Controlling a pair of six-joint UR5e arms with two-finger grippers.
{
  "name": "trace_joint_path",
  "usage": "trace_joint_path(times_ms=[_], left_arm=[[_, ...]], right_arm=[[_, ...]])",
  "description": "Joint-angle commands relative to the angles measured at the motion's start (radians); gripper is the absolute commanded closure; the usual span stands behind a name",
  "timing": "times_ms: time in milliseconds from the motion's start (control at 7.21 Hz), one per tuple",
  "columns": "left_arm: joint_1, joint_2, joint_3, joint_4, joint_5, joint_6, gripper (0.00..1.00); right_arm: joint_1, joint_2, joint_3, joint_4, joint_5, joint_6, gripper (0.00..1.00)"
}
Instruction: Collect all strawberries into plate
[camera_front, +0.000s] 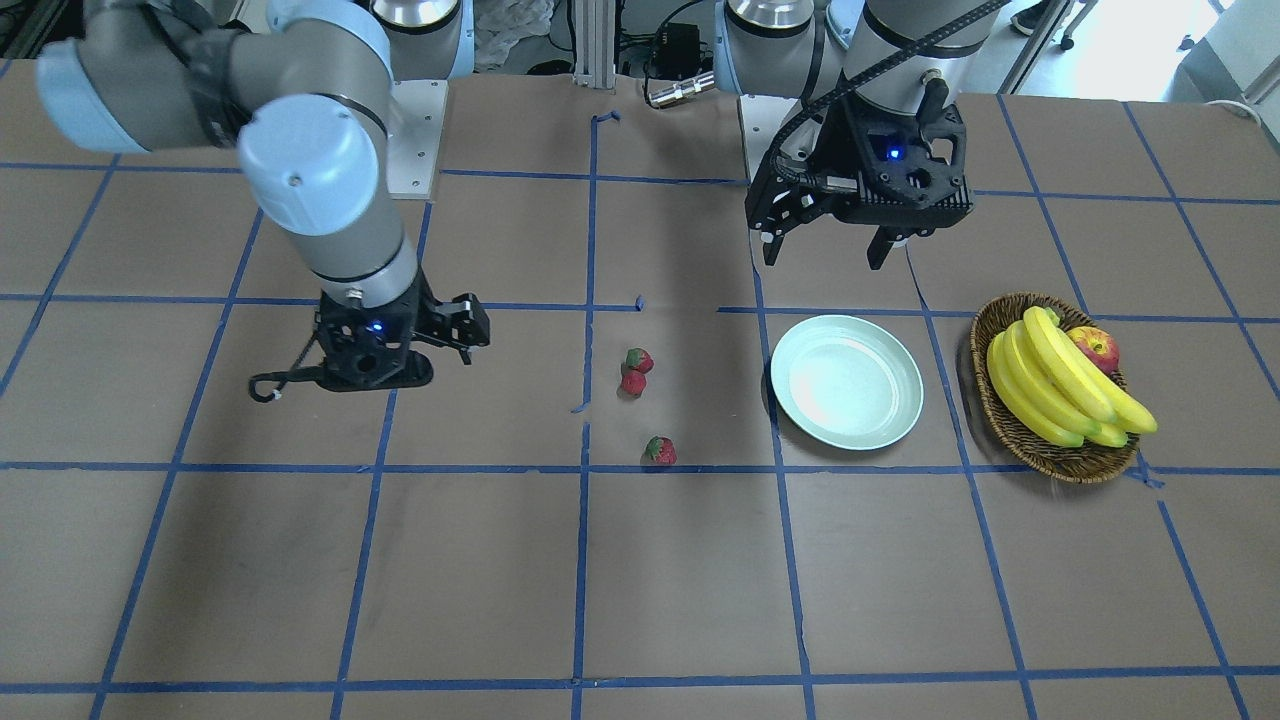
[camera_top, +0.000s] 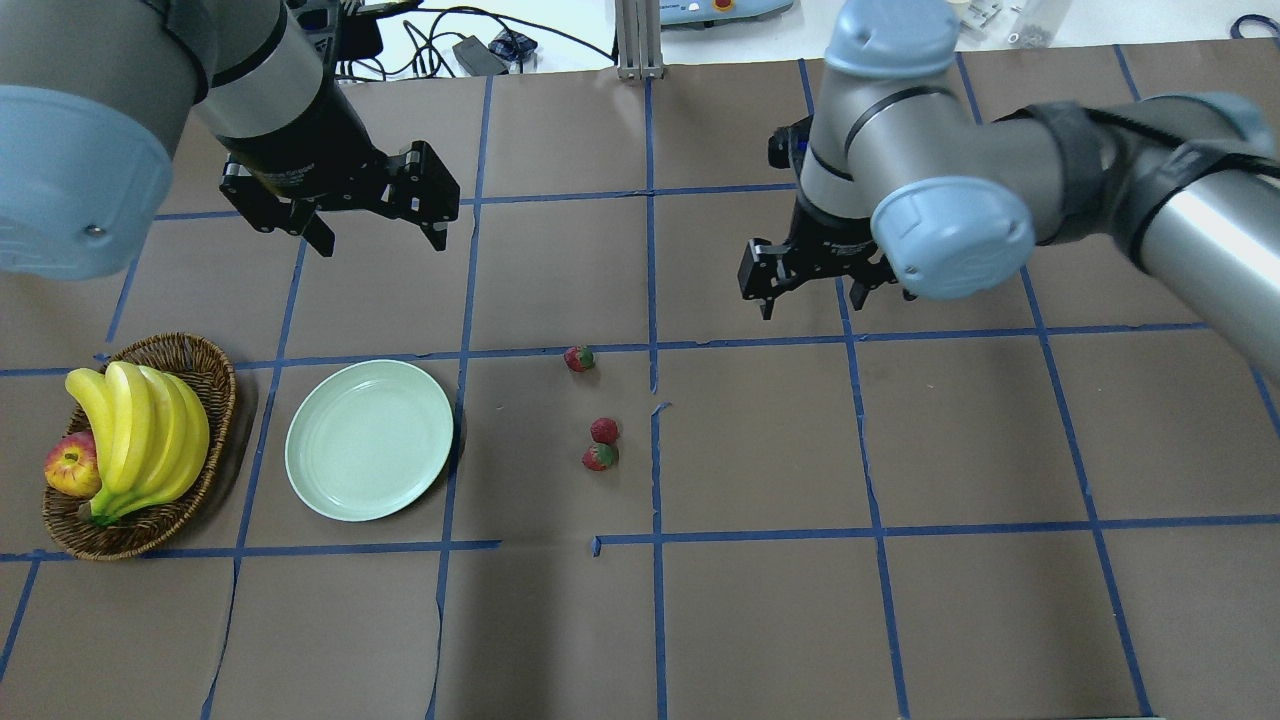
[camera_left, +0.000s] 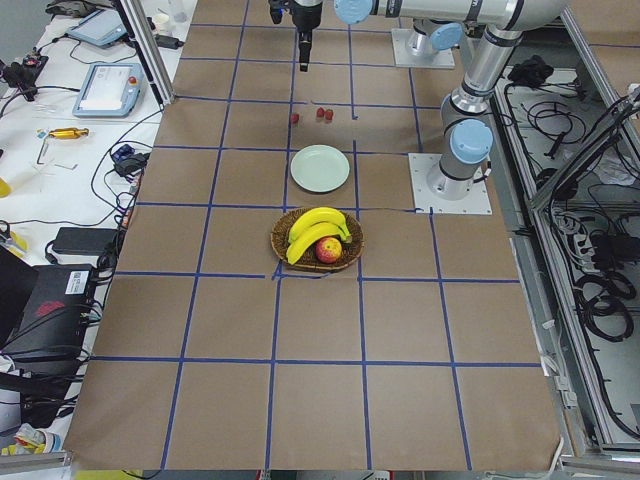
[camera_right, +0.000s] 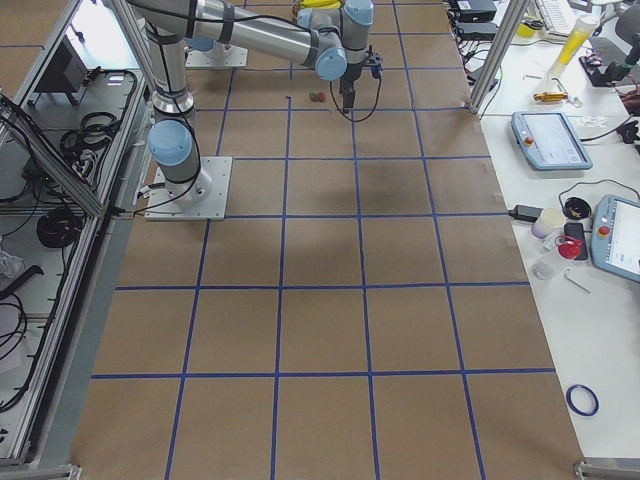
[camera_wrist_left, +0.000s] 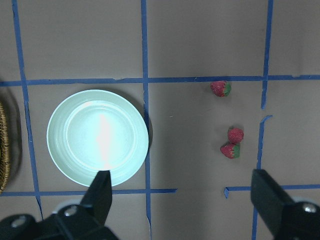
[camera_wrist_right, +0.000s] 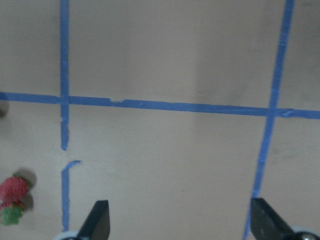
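Observation:
Three small red strawberries lie on the brown table: one alone (camera_top: 579, 358) and two touching each other (camera_top: 604, 430) (camera_top: 600, 457). The left wrist view shows all three (camera_wrist_left: 220, 88) (camera_wrist_left: 235, 134) (camera_wrist_left: 230, 150). The pale green plate (camera_top: 369, 440) is empty, to their left in the overhead view. My left gripper (camera_top: 382, 240) hangs open and empty above the table, beyond the plate. My right gripper (camera_top: 812, 300) is open and empty, right of the strawberries. In the right wrist view two strawberries sit at the left edge.
A brown wicker basket (camera_top: 215, 370) with bananas (camera_top: 140, 430) and a red-yellow apple (camera_top: 72, 468) stands left of the plate. Blue tape lines grid the brown table.

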Motion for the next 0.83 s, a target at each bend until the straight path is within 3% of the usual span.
trace_joint_path(times_ms=[0, 139, 694], left_arm=[[0.0, -0.001, 0.0, 0.0, -0.001, 0.0, 0.0], [0.0, -0.001, 0.0, 0.0, -0.001, 0.0, 0.0], [-0.002, -0.003, -0.003, 0.0, 0.0, 0.0, 0.0]], right_arm=[[-0.034, -0.107, -0.132, 0.141, -0.001, -0.03, 0.0], [-0.04, -0.127, -0.13, 0.187, -0.014, -0.034, 0.0], [-0.065, -0.176, -0.125, 0.154, -0.048, -0.031, 0.0]])
